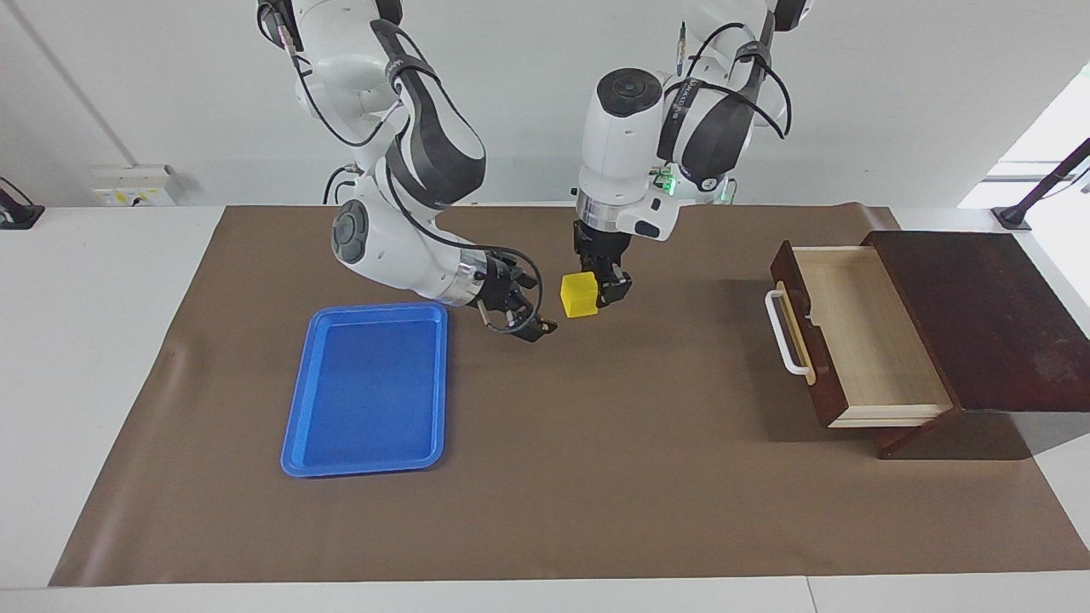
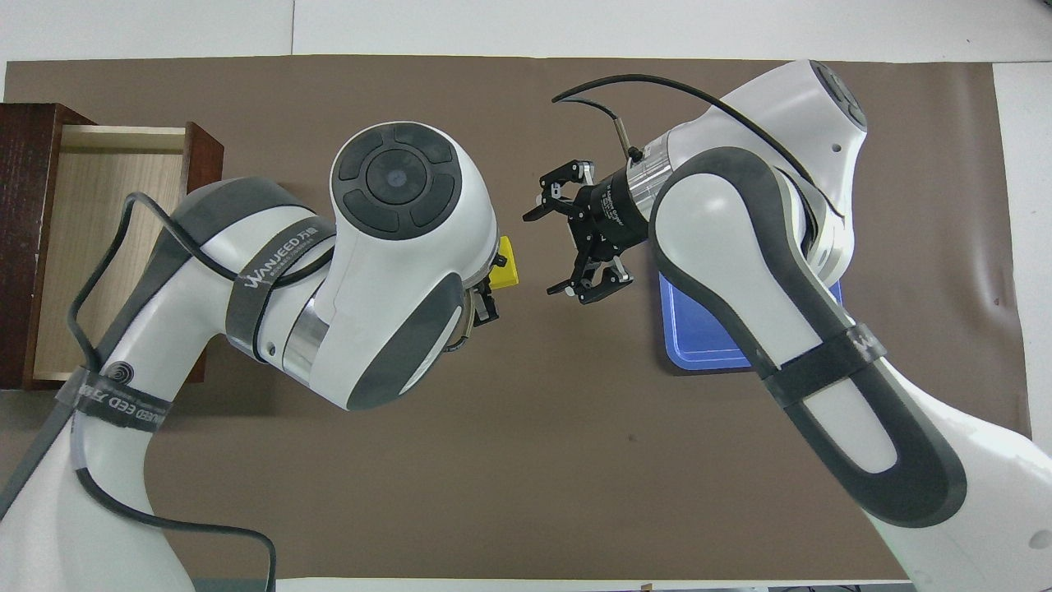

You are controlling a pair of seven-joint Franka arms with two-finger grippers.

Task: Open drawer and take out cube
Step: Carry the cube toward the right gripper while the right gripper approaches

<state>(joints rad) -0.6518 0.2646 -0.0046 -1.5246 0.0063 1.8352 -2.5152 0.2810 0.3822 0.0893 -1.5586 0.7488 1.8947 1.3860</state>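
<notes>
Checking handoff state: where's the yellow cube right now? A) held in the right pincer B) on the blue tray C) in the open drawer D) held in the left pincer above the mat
D: the cube sits clamped in the left pincer, up over the brown mat, with the open right pincer close beside it but apart.

One cube [image 1: 580, 295], one drawer [image 1: 860, 336], one blue tray [image 1: 368, 390], two arms.
</notes>
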